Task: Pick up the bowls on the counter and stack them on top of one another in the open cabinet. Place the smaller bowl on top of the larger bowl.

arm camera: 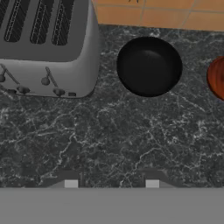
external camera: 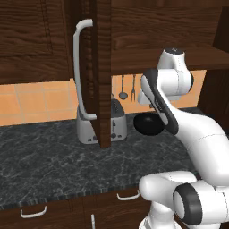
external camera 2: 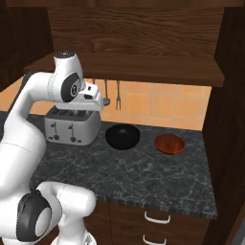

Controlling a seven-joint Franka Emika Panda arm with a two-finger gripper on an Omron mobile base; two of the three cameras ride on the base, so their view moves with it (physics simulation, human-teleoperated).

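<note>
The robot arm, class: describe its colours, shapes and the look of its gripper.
The arm is glossy white with rounded, tubular segments and dark grey-black bands and discs at the joints. The gripper ends in two small dark finger tips with pale square pads. No cables are visible.

No text, label, brand, number or sign can be read anywhere. The silver metal toaster (arm camera: 46,48), ahead and left of the tool, carries small dark knobs and levers on its front but no legible marking. The glossy black round bowl (arm camera: 149,65) and the dark marbled stone counter (arm camera: 109,140) are plain, unlettered surfaces.
</note>
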